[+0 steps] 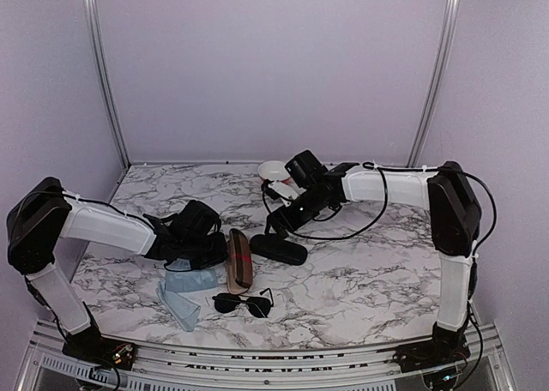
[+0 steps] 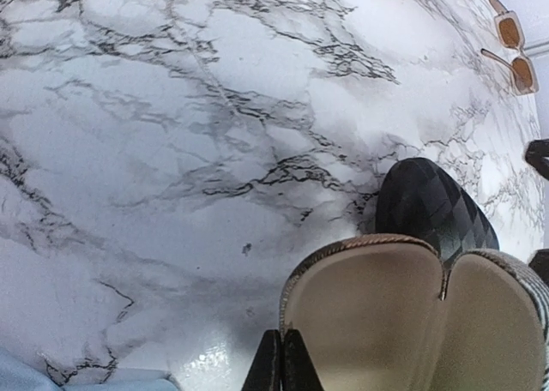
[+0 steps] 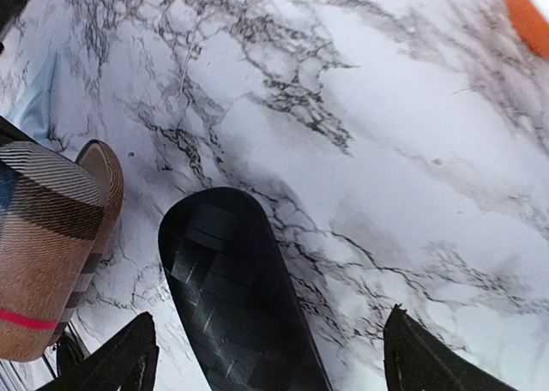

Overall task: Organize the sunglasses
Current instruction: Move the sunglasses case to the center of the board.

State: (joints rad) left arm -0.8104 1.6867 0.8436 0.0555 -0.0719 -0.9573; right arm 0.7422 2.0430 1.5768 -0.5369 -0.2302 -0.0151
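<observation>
Left claw (image 2: 281,367), shut, sits at the open brown case's (image 2: 412,314) rim. Right claw (image 3: 266,357) gapes wide astride the black case (image 3: 232,288), moving while the case stays on the table. Black sunglasses (image 1: 243,303) lie bottom centre of the overhead view; brown pair (image 2: 513,48) upper right of the left wrist view.

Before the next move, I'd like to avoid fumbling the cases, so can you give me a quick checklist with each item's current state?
1. Right gripper open: ok, its fingers stand apart on either side of the black case.
2. Black case open: not ok, it lies closed.
3. Brown case open: ok, its beige lining shows.
4. Left gripper holding the brown case's rim: cannot tell; its fingers are shut right beside it.
5. Black sunglasses stowed: not ok, they lie on the table.
6. Brown sunglasses stowed: not ok, they are also on the table.
</observation>
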